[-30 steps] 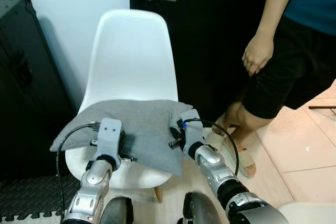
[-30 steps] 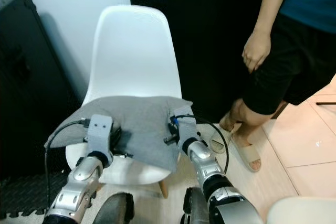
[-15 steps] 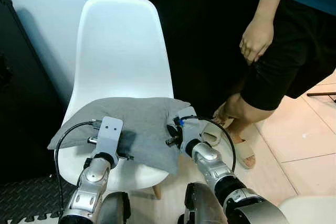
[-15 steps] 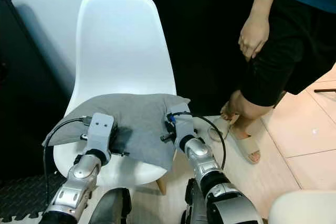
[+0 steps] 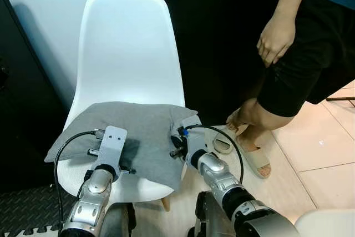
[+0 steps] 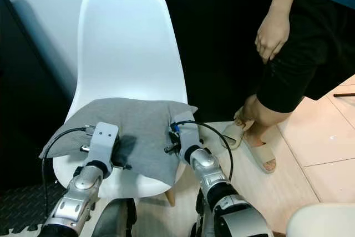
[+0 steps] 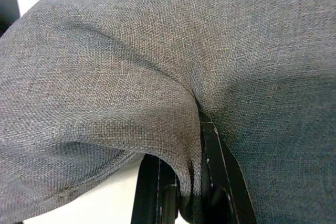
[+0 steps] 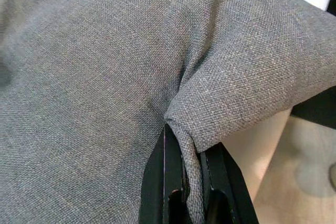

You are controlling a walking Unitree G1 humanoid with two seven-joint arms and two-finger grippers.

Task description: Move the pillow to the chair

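Note:
A grey fabric pillow point(image 5: 141, 131) lies across the seat of a white plastic chair point(image 5: 130, 48), overhanging its sides. My left gripper point(image 7: 181, 182) is shut on a pinched fold of the pillow near its left front. My right gripper point(image 8: 190, 182) is shut on a fold of the pillow point(image 8: 105, 77) at its right edge. Both wrists, the left point(image 5: 108, 145) and the right point(image 5: 188, 142), sit just in front of the seat, with the fingers partly visible in the eye views.
A person point(image 5: 299, 43) in dark shorts and sandals stands close on the right, one hand hanging at hip height. A black door point(image 5: 222, 26) is behind the chair and a dark case point(image 5: 22, 109) stands to the left. Black foam mat point(image 5: 28, 220) lies at lower left.
The pillow has settled lower and further onto the chair seat, with both grippers still holding it. The camera has shifted, so the chair sits a little higher and closer in view.

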